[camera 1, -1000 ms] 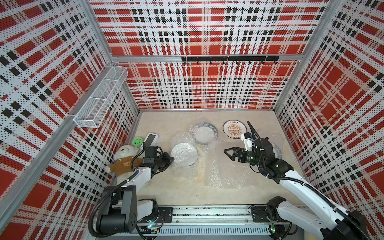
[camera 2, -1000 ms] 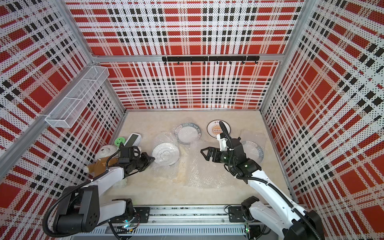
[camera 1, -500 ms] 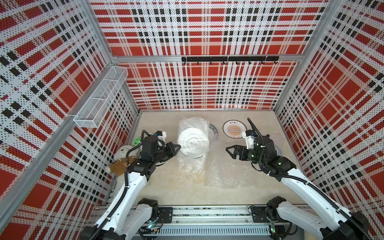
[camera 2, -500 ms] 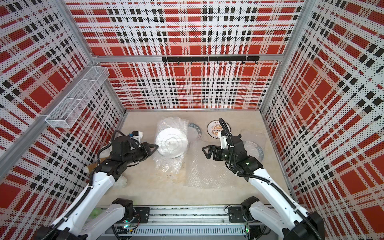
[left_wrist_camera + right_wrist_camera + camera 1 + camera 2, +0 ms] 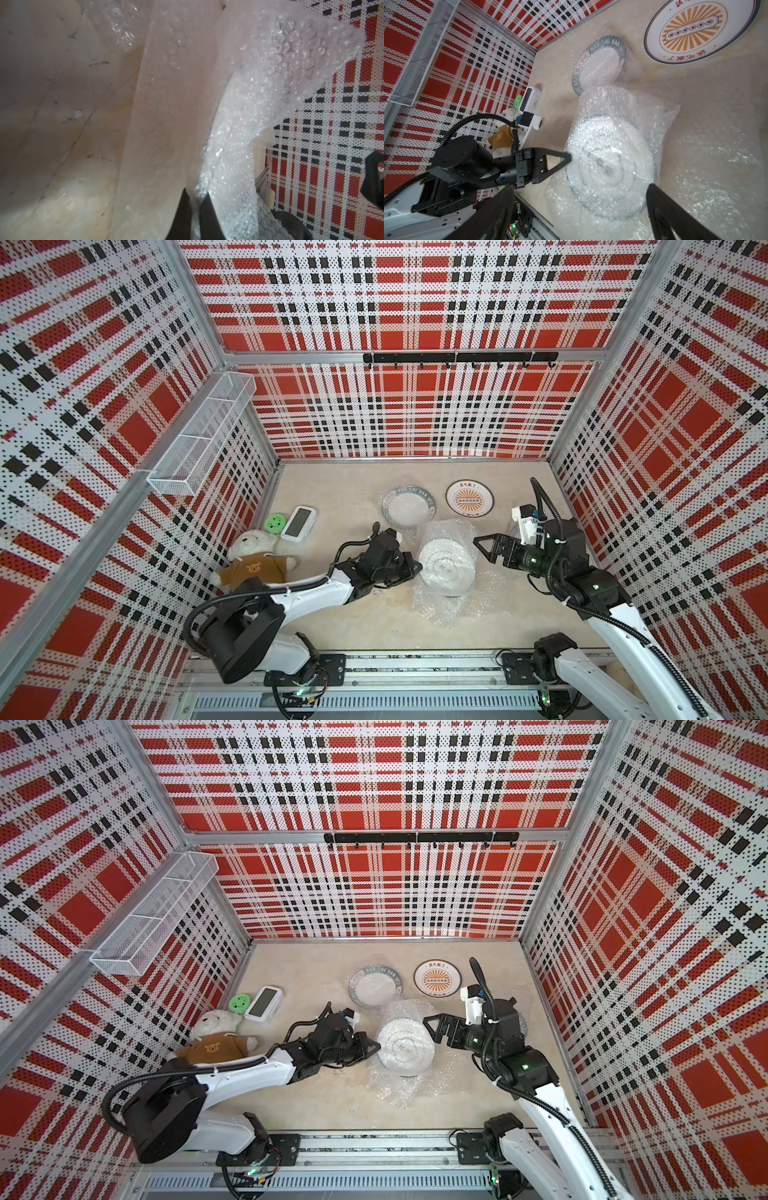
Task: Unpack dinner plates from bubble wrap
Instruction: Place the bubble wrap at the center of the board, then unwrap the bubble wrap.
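Unwrapping of one wrapped dinner plate (image 5: 446, 568) was in hand. The left tool (image 5: 417, 568) pinched the bubble wrap (image 5: 446, 531) at the package's 9 o'clock edge, holding it tilted up at the centre of the bench (image 5: 332, 497). The right tool (image 5: 484, 551) stood spread at 3 o'clock, near but apart. A bare plate (image 5: 470, 498) lay at 1 o'clock and a covered plate (image 5: 408, 508) at 11 o'clock. The next move probably called for the left tool to let go of the wrap and take a new hold.

The bare plate (image 5: 699, 29) reads "该吃饭了"; lettering on far wrapped plate (image 5: 592, 44) is illegible.
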`<move>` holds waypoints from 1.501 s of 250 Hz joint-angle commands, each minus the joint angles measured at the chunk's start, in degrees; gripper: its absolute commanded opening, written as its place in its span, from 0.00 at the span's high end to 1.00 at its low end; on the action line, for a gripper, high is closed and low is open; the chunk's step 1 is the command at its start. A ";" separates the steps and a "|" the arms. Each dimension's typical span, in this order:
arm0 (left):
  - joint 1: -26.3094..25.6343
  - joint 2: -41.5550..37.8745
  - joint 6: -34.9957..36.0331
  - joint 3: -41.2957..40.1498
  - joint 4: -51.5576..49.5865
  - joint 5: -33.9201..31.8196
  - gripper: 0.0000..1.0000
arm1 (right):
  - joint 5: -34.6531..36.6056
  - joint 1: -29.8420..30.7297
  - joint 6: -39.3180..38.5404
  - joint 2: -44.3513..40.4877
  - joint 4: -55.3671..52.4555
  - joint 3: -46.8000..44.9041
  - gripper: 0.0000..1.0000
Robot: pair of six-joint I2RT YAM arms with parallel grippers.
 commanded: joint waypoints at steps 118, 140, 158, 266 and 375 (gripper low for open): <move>-5.01 16.00 -15.94 -4.90 31.61 -15.16 1.00 | -1.38 -0.07 0.03 2.14 1.47 -4.17 0.00; -5.46 17.96 -16.57 -4.90 32.29 -15.30 1.00 | -1.41 -0.12 0.10 2.41 1.85 -4.53 0.00; -5.55 19.07 -16.85 -5.19 32.33 -15.54 1.00 | -1.46 -0.03 0.40 2.45 2.47 -5.08 0.00; -8.84 1.17 -3.59 -2.65 9.07 -20.29 0.26 | 1.75 -0.08 -1.27 2.79 0.42 -3.91 0.00; -18.40 5.14 43.01 24.71 -31.02 -13.70 0.05 | -15.92 -20.48 5.06 4.93 11.93 -13.87 0.00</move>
